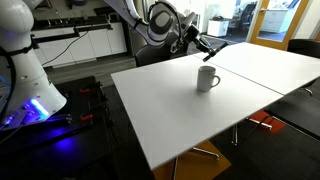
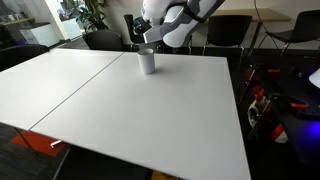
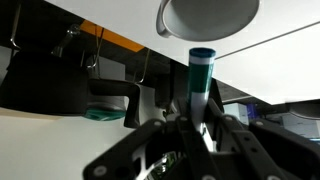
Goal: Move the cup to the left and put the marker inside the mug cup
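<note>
Pincer [image 3: 197, 128]: closed around marker [image 3: 201, 75].
Marker: held above the mug [image 1: 206, 78], outside it.
Mug: upright on table [image 1: 180, 120].

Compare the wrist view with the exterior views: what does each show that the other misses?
Wrist view only: the teal cap of the marker held between the fingers of the gripper. In the exterior views the marker is too small to make out.
Exterior views only: the full extent of the white table and the arm reaching over its far side.
Both: the white mug, close to the gripper.
</note>
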Controlling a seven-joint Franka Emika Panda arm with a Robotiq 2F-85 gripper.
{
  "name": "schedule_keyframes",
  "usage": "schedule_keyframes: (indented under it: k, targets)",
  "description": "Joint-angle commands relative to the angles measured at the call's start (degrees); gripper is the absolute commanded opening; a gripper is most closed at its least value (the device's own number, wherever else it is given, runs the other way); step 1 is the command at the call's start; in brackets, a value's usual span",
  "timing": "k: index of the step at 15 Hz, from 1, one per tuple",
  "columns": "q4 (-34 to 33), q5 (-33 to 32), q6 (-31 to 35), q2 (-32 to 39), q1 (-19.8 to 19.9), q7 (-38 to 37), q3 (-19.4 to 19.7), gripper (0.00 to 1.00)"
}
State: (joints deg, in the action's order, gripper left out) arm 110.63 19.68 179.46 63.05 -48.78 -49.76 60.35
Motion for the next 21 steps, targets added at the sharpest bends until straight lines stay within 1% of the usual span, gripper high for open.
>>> schedule_keyframes:
  k: [1,14,21]
  targets:
    - [-2.1,1.7,-0.3,4.5,-0.5,-2.6,1.9,0.05]
    - [-6.3,1.9,0.6,11.1,0.8,-4.3,0.5,0.05]
    - [-7.4,1.6,0.2,13.6,0.2,-4.5,0.2,0.05]
